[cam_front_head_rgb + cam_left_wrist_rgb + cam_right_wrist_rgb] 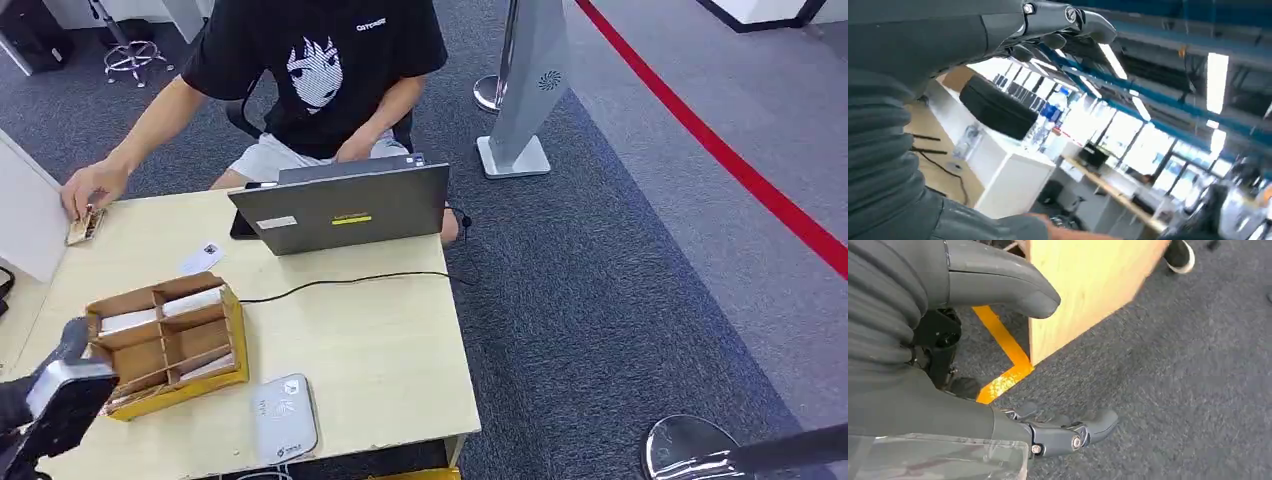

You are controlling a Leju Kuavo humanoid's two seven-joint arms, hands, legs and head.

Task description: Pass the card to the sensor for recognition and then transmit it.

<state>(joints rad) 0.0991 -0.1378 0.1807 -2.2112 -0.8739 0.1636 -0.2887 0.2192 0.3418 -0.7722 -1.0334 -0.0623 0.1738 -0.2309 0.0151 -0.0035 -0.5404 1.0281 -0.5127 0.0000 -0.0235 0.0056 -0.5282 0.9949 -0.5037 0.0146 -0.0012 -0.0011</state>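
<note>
my left hand raised beside card box, empty, fingers apart | my right hand hanging over carpet, empty, fingers spread | card on table

Grey carpet crossed by a red barrier belt; pale wooden tabletop; a white stand beyond it. Long ceiling lights and bright windows.

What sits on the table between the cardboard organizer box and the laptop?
In the head view, a black cable runs across the table between the cardboard organizer box and the laptop; a white card lies there too.
</note>
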